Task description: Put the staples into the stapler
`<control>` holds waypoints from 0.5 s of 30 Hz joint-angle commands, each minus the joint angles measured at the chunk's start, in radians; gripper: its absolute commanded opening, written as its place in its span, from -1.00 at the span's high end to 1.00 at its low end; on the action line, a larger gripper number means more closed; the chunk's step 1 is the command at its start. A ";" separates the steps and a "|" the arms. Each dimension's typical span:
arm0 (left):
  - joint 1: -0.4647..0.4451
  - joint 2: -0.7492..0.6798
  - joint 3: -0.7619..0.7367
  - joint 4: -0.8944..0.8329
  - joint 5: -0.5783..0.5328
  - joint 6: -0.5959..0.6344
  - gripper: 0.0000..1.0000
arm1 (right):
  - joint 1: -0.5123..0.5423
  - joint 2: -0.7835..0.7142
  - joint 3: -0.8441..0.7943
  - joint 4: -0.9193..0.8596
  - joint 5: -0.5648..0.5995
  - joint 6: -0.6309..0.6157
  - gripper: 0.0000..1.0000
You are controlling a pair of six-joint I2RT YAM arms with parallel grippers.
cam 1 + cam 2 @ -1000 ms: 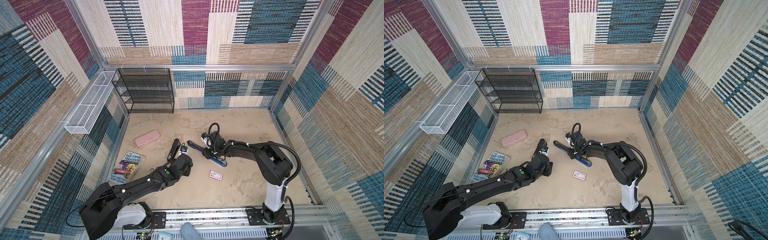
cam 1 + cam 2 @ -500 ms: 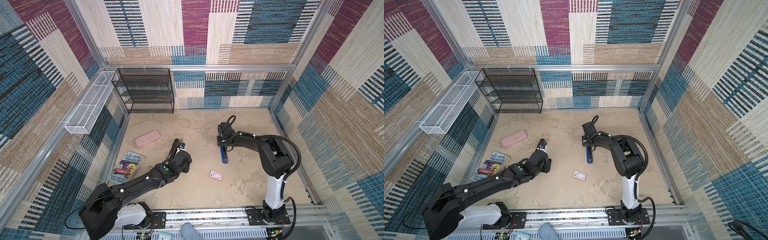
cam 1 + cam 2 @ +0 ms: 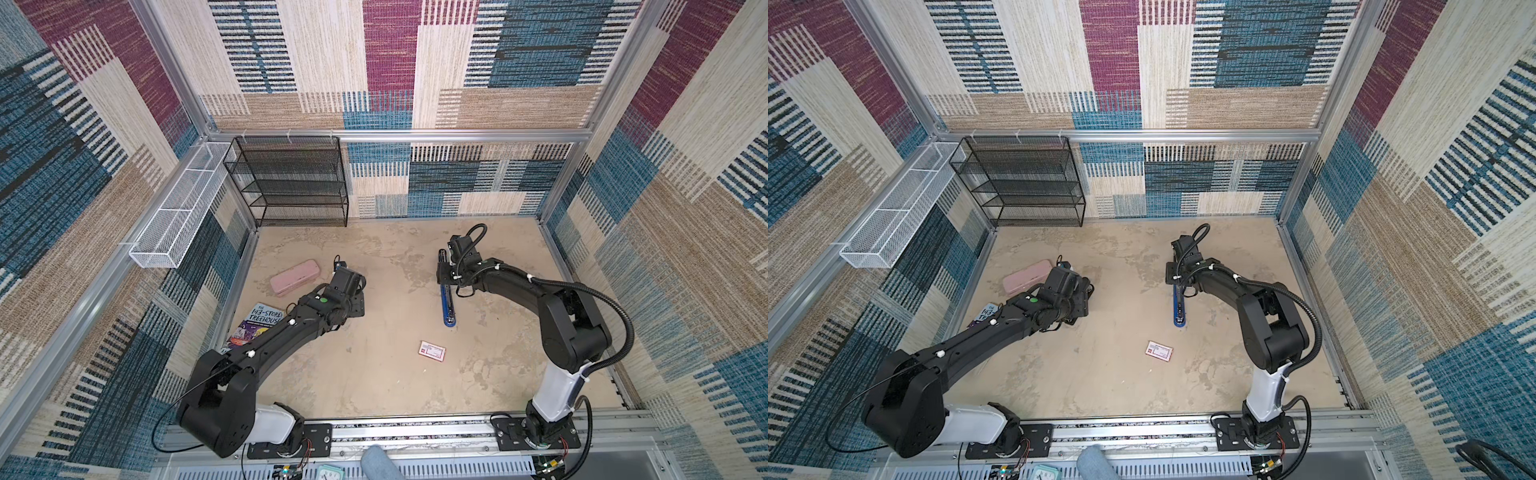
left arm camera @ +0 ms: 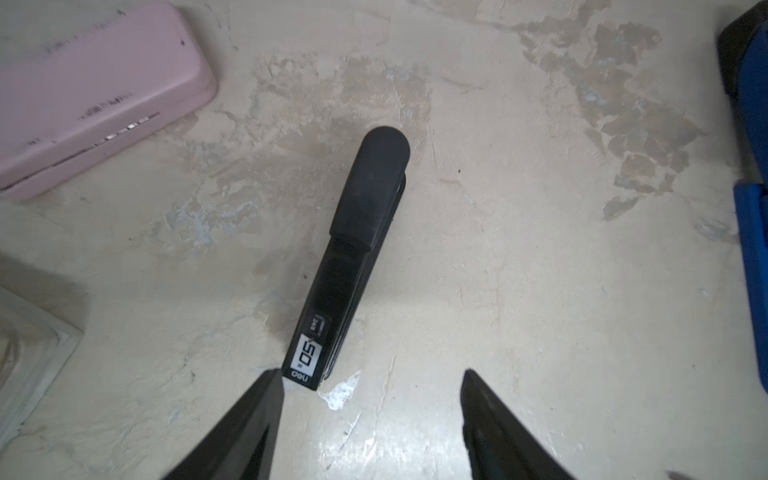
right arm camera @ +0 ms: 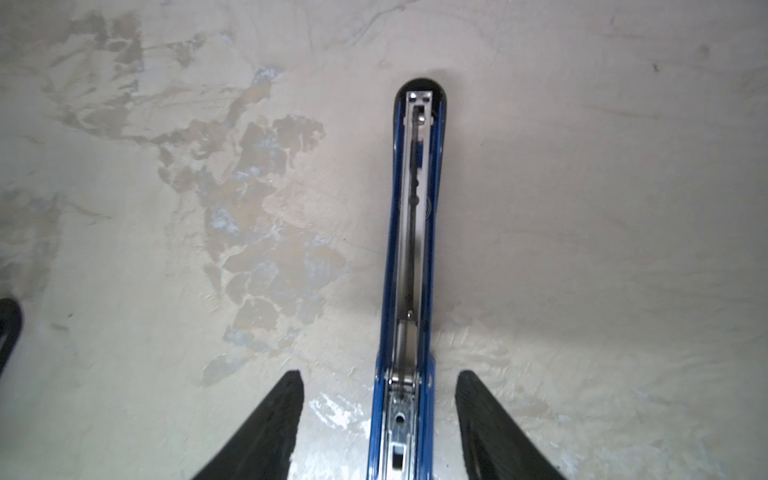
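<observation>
Small white red-edged staple box (image 3: 432,351) lies past the base-side tip of the open blue stapler (image 3: 448,305); right gripper (image 5: 378,372), wide and empty, is nearer.

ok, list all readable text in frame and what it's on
"deli": black stapler, left wrist view
"50": white label on the same stapler
"143-STORE" (cut off) and "TREEHOUSE": book cover
staple box: print too small to read
pink case: faint marks, blurred
</observation>
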 commanded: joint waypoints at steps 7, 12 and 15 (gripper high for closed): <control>0.068 0.233 0.182 -0.067 0.050 0.094 -0.40 | 0.016 -0.164 -0.160 0.132 -0.242 0.040 -0.25; 0.078 0.347 0.281 -0.095 0.037 0.134 -0.37 | 0.061 -0.209 -0.230 0.199 -0.332 0.040 -0.25; 0.083 0.394 0.329 -0.110 0.034 0.151 -0.32 | 0.093 -0.217 -0.258 0.232 -0.355 0.047 -0.25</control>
